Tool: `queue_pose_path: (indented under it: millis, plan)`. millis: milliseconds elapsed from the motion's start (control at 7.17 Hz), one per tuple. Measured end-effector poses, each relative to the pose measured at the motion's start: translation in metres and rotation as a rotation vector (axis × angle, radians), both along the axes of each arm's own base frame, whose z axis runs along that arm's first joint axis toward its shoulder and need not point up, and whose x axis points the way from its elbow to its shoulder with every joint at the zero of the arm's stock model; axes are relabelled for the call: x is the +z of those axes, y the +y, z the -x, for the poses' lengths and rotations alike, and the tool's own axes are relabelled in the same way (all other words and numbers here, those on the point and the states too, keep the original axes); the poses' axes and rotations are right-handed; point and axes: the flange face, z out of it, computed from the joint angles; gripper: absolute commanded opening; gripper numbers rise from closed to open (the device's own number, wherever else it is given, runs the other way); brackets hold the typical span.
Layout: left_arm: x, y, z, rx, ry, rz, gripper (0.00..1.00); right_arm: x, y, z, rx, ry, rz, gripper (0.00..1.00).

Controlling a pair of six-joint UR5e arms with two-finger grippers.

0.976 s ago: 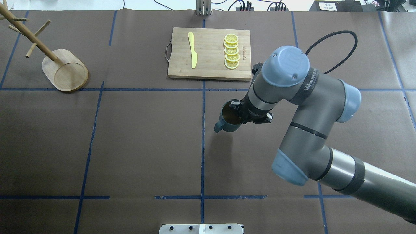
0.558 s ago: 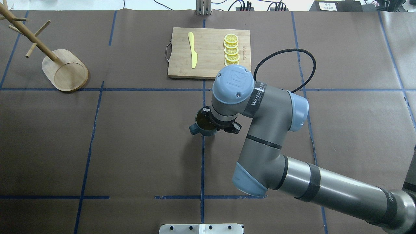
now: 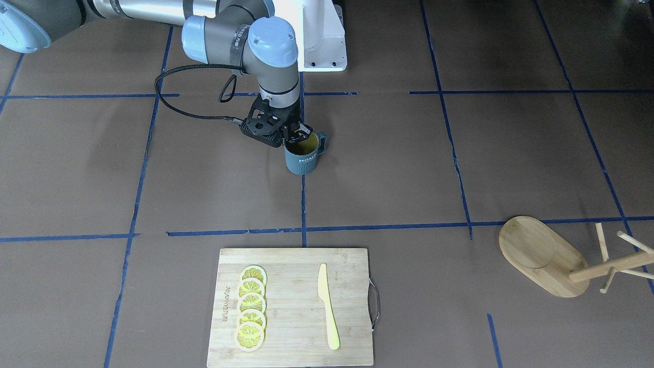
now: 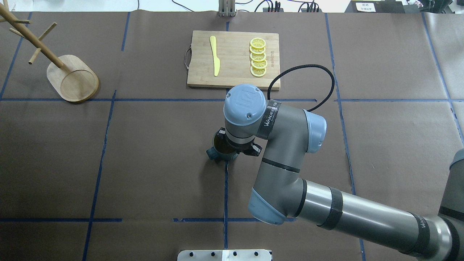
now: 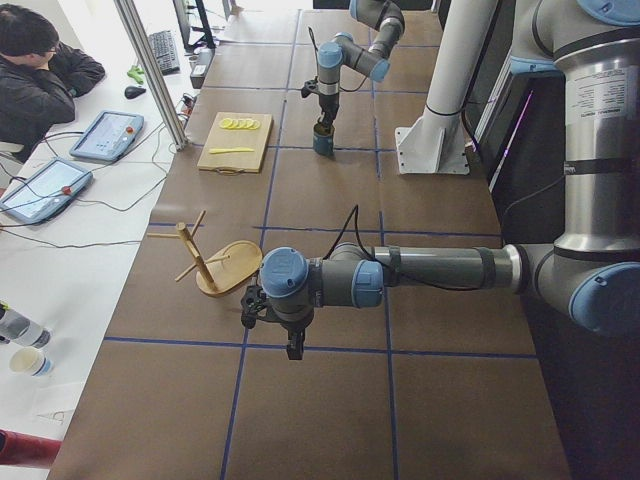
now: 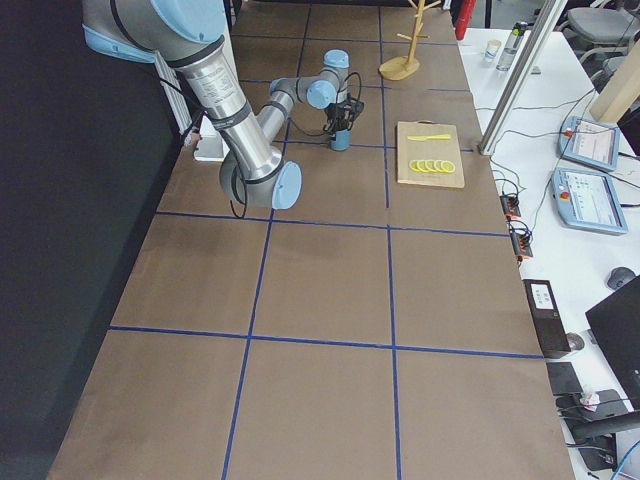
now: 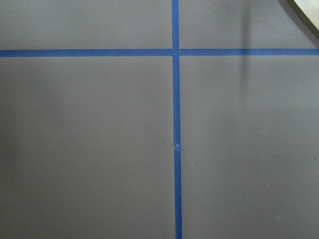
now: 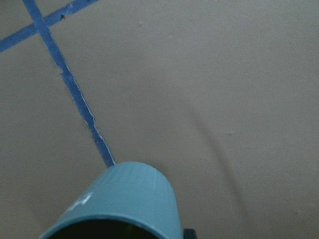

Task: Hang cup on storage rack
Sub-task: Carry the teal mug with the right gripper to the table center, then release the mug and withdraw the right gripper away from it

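The dark teal cup [image 3: 302, 157] with a yellow interior and "HOME" lettering hangs upright from my right gripper [image 3: 295, 136], which is shut on its rim near the table's middle. The cup also shows in the overhead view [image 4: 219, 150], handle to the left, and in the right wrist view [image 8: 122, 199] over a blue tape line. I cannot tell whether it touches the table. The bamboo storage rack [image 4: 72, 78] stands at the far left with empty pegs, far from the cup. My left gripper [image 5: 292, 345] hovers near the rack [image 5: 222, 268]; I cannot tell whether it is open.
A bamboo cutting board [image 4: 233, 59] with lemon slices [image 4: 258, 57] and a yellow knife [image 4: 214, 56] lies at the back centre. A black cable [image 4: 308, 72] loops behind my right arm. An operator [image 5: 35, 70] sits beyond the table's far side.
My right arm has carried the cup leftward and a little toward the robot, from right of the centre tape line to over it. The rack and the board have not moved.
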Motion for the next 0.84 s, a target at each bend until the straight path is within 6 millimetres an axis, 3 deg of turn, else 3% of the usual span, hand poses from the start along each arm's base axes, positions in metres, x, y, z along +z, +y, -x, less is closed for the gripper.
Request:
queue_pose_path:
  millis: [279, 418, 558, 836]
  plan:
    - [-0.002, 0.000, 0.000, 0.000, 0.000, -0.004, 1.00, -0.008, -0.002, -0.003, -0.021, -0.012, -0.023, 1.00]
    - [-0.002, 0.000, 0.000, -0.001, 0.000, -0.006, 1.00, -0.017, -0.013, -0.016, -0.031, -0.035, -0.034, 1.00]
    - [-0.003, -0.001, 0.000, -0.001, 0.000, -0.009, 1.00, -0.026, -0.031, -0.042, -0.042, -0.062, -0.039, 1.00]
    - [-0.006, -0.002, 0.000, -0.001, 0.000, -0.015, 1.00, -0.036, -0.063, -0.116, -0.101, -0.058, -0.104, 1.00]
